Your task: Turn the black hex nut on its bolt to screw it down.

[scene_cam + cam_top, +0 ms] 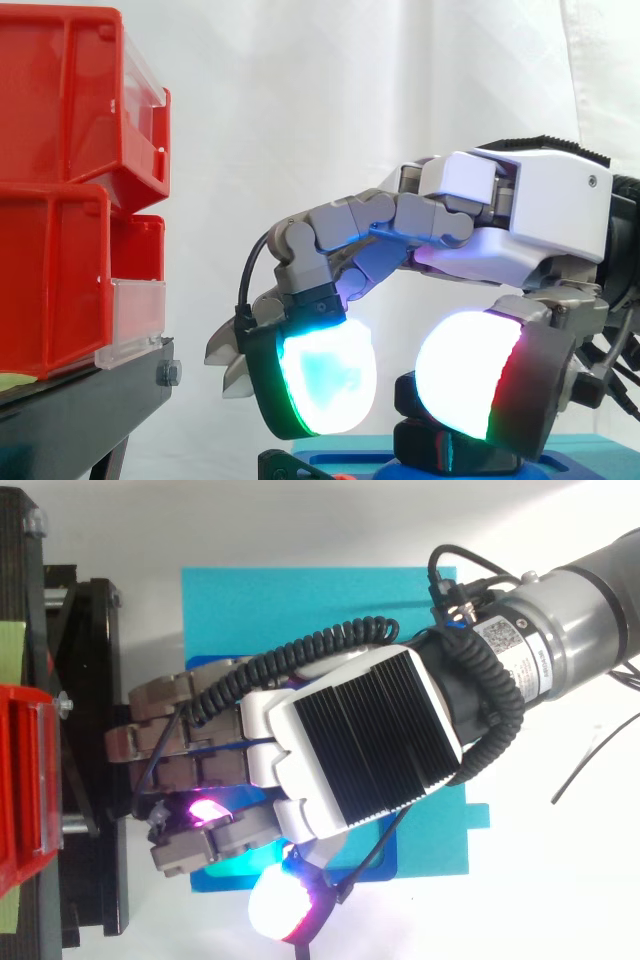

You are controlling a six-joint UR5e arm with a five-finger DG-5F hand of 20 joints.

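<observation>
**Side view: robot hand arched over the upright bolt**

Side view gives you the black hex nut (pixel 412 392) on its bolt (pixel 440 452), a dark stack standing on the blue base plate (pixel 600 452). Its long axis runs straight up from the plate, the top pointing at the palm above. The robot hand (pixel 520 220) arches over the plate and covers the stack. It does not grip the nut. From the top view the robot hand (pixel 350 740) hides the plate's middle, and the plate (pixel 300 600) lies flat on a teal board (pixel 560 900). Red bins (pixel 60 200) on a black stand (pixel 80 400) sit just past the plate's edge farthest from the arm.
</observation>
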